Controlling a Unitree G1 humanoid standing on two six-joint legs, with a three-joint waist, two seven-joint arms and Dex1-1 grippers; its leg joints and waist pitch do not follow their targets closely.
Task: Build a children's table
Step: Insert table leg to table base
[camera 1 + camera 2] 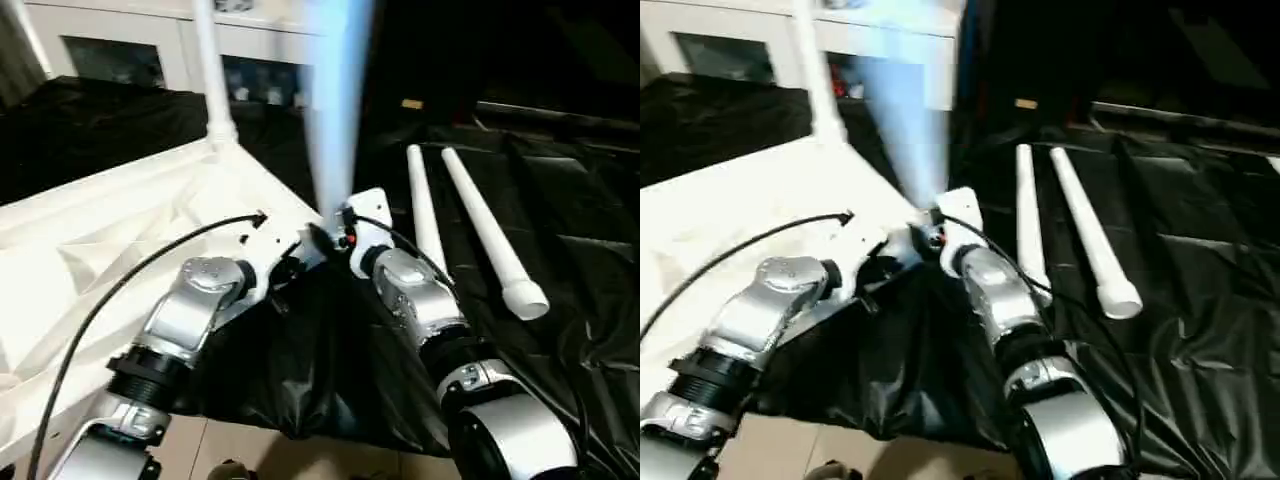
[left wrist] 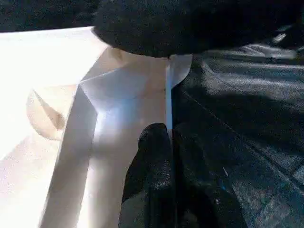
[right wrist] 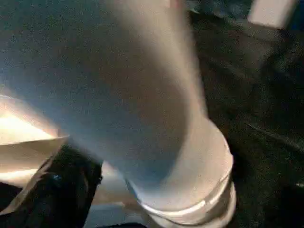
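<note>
Black sheeting across the right and lower middle of the head views, crumpled, with pale floor at the bottom edge. White cabinet with glass doors along the top left. Table top lying underside up over the left half of the frame, ribs showing, its near corner reaching the centre where the two arms meet. One leg standing upright in the far corner socket, upper centre-left. Second leg rising from the near corner at frame centre, blurred, running off the top edge; in the right wrist view its wide collared end sits just over the corner. Two more legs lying side by side on the sheeting, right of centre: nearer one beside the right forearm, outer one with its wide end toward lower right. Left gripper at the near corner, fingers pressed together against the thin edge of the top. Right gripper at the foot of the blurred leg; its fingers are apart.
</note>
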